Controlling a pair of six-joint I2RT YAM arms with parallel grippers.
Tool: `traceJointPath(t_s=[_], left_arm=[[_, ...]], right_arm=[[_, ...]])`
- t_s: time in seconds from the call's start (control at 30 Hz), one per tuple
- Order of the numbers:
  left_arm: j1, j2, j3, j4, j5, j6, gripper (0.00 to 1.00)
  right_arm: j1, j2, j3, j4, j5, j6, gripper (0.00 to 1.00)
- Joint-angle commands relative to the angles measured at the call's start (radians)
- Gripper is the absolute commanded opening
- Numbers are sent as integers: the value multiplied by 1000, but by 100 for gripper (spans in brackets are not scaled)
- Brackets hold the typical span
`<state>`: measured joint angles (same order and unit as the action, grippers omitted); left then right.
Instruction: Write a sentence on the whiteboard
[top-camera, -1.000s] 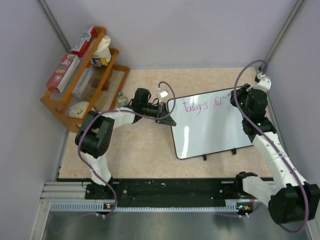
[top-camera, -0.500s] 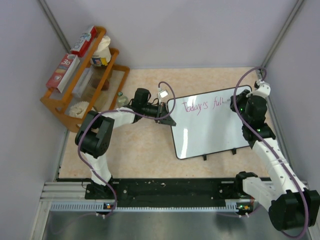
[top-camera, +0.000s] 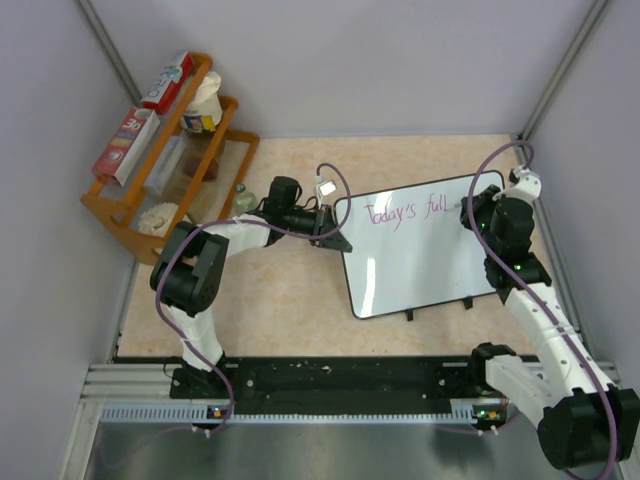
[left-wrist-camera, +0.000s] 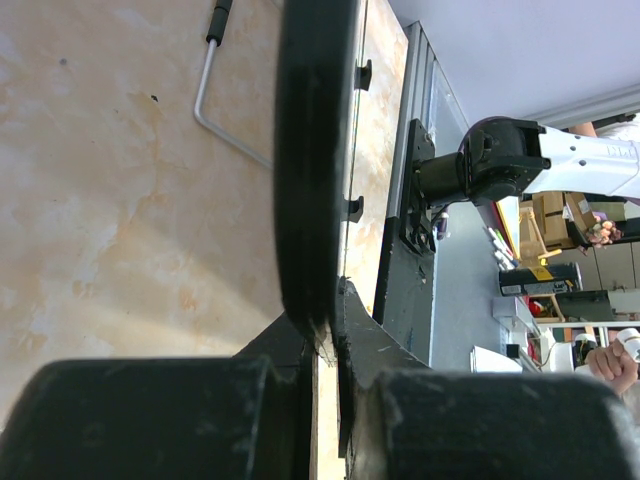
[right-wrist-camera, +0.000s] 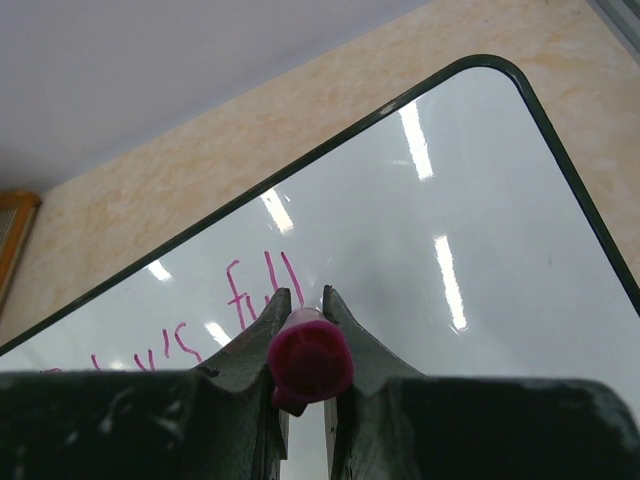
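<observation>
Biggest thing first: the beige table (top-camera: 280, 300) has a whiteboard (top-camera: 420, 265) propped up on it, right of centre and turned at a slight angle, with its little black feet poking out at the near edge. There's a wooden rack (top-camera: 165, 160) of boxes and jars over in the far left corner, well away from the action.

The left gripper (top-camera: 335, 237) is pinched narrow on the board's left edge. In the left wrist view the black frame runs straight down into the closed fingers (left-wrist-camera: 300, 350), so it looks like it's just pinning the board in place. The right gripper (right-wrist-camera: 303, 300) sits over the board's far right corner, clamped on a pink marker (right-wrist-camera: 310, 362) held between its fingers. The butt end of the marker blocks the tip, so I can't tell if it's actually touching the surface right now.

Now the small stuff: the sentence (top-camera: 405, 213) reads "Today's full" in thin pink cursive along the top of the board, and the gripper is parked just right of the last "l".

My take is that it's partway done, roughly half. "Today's full" isn't a complete sentence, there's only a bit of room left on that line, and the whole lower part of the board is blank. I'd guess the rest goes on a second line.
</observation>
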<state>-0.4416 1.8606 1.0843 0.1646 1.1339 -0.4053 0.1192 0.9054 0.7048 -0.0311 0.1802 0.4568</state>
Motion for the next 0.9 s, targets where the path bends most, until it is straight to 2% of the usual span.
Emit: traceJointPath(t_s=[0.0,0.53,0.73,0.87], left_arm=[[-22,-28,-34,-57,21,108,0],[-22,-28,-35,-57,21,108,0],[-22,-28,-34,-56,21,108,0],[-22,-28,-35,-56,21,108,0]], right_arm=[[-24,9,18,-15,31,-3,0],[-30,-5,131,-9,2,-13,0],[-30,-33,134,-18,-54,-24,0],[-30,-39,119,-15,-24,-41,0]])
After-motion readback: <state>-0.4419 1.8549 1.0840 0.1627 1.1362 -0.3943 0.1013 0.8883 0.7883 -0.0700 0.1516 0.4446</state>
